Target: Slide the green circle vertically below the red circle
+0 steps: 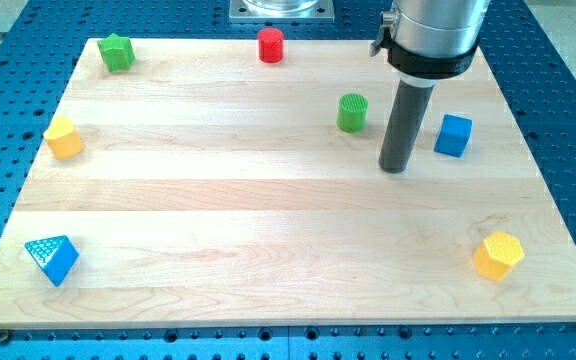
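The green circle stands on the wooden board, right of centre in the upper half. The red circle stands near the board's top edge, up and to the left of the green circle. My tip rests on the board, to the lower right of the green circle with a small gap between them. The rod rises from there to the grey arm body at the view's top right.
A blue cube sits just right of my rod. A green star is at the top left, a yellow block at the left edge, a blue triangle at the bottom left, a yellow hexagon at the bottom right.
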